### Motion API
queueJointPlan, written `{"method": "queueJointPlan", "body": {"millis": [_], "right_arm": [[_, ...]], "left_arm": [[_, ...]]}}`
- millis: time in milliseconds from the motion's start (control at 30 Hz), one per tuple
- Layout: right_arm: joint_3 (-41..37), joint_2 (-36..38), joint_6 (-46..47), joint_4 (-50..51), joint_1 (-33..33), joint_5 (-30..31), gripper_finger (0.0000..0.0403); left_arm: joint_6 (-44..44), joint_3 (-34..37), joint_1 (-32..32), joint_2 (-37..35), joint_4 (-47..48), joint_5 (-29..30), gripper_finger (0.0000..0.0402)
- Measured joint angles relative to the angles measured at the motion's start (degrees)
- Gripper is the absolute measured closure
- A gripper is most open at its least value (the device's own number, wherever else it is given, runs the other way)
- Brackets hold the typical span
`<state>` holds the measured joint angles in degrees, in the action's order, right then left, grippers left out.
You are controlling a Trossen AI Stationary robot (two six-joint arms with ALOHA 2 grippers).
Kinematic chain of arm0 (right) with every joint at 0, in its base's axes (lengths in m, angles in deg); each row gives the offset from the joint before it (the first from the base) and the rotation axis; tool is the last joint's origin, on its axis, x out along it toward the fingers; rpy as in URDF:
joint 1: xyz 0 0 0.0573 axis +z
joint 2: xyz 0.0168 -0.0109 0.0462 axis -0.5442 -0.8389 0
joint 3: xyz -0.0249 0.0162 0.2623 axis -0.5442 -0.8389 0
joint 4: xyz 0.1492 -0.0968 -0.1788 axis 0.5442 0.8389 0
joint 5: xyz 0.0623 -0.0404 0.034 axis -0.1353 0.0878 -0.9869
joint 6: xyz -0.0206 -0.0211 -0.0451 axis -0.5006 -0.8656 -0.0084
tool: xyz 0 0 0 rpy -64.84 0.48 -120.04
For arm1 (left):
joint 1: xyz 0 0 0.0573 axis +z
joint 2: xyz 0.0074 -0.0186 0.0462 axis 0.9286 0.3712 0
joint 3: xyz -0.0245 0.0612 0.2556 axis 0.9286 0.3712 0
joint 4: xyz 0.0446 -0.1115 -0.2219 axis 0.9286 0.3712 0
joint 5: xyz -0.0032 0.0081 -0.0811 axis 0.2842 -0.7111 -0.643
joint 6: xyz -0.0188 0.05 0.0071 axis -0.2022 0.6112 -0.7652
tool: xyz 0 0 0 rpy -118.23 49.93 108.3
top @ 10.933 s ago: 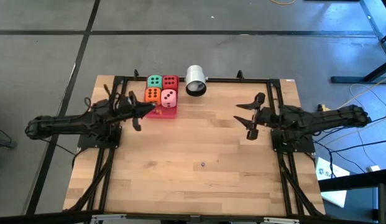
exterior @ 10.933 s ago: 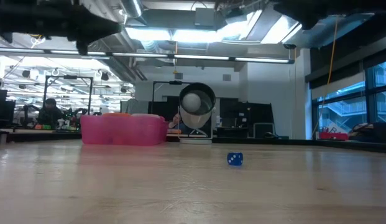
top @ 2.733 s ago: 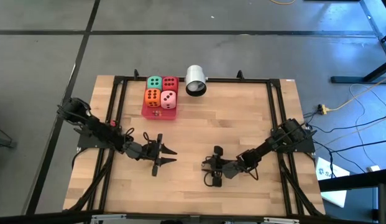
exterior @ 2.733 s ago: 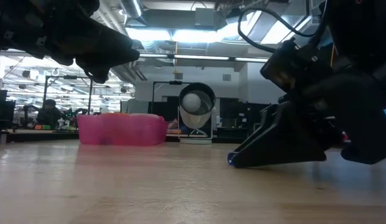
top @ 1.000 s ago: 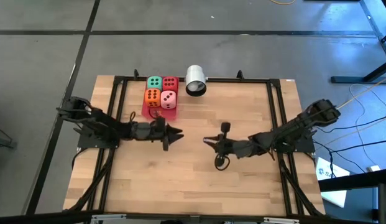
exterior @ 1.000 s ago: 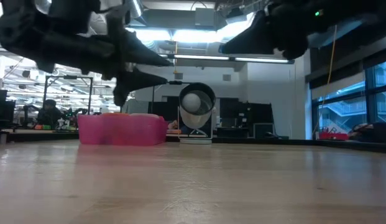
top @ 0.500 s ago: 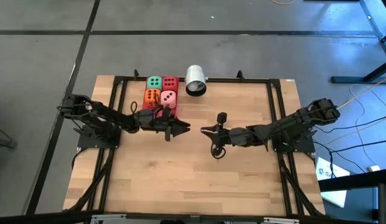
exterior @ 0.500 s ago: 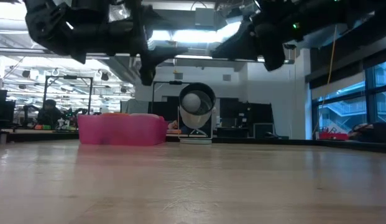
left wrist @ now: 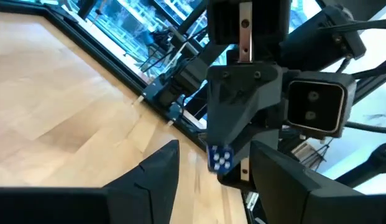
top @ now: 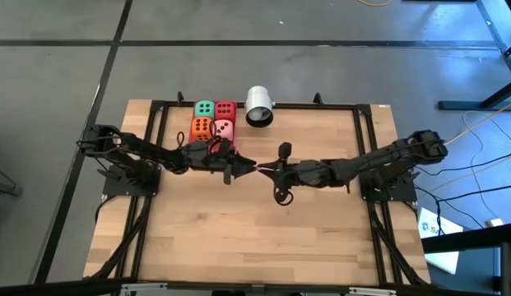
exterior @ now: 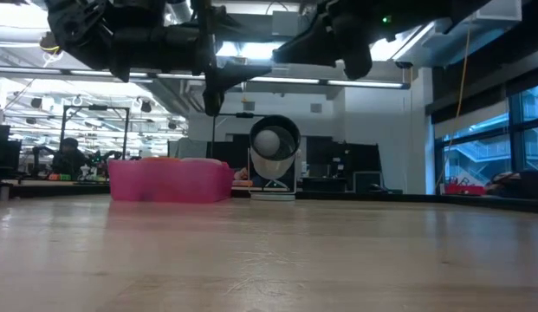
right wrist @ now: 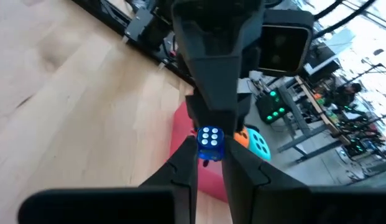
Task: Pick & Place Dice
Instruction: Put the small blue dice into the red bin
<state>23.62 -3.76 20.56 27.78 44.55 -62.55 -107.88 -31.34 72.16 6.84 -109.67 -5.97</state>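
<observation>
My right gripper is shut on a small blue die with white pips, high over the table's middle. My left gripper faces it, open. Its two fingers stand on either side of the blue die with gaps showing. In the high view the tips of the left gripper and the right gripper nearly meet. Green, red, orange and pink dice sit in a pink tray at the far left. My right gripper pinches the blue die by two opposite faces between its two fingertips. The fingers come about level from the table's right side. The die is lifted clear of the table, one white-pipped face toward the wrist camera.
A white cylinder lies at the far edge, right of the tray; it also shows in the low view. A black frame runs around the tabletop. Bare wood lies below and in front of both arms.
Both grippers have risen and drawn together over the table's middle, shifting toward the far edge. The left has gone rightward, the right leftward with the blue die. The right gripper has rolled about its own axis. The left fingers now stand around the die.
</observation>
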Motion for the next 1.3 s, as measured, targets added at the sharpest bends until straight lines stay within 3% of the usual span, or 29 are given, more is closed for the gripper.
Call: {"method": "queueJointPlan", "body": {"millis": [767, 1300], "right_arm": [[1.73, -2.53, -0.42, -0.83, -2.06, -1.58, 0.0352], [1.73, -2.57, -0.85, -1.31, -2.08, -2.91, 0.0352]], "left_arm": [[1.25, -0.44, -0.02, 0.0, 1.31, 0.96, 0.0216], [0.61, -0.38, -0.04, 0.0, 2.73, 1.62, 0.0293]]}}
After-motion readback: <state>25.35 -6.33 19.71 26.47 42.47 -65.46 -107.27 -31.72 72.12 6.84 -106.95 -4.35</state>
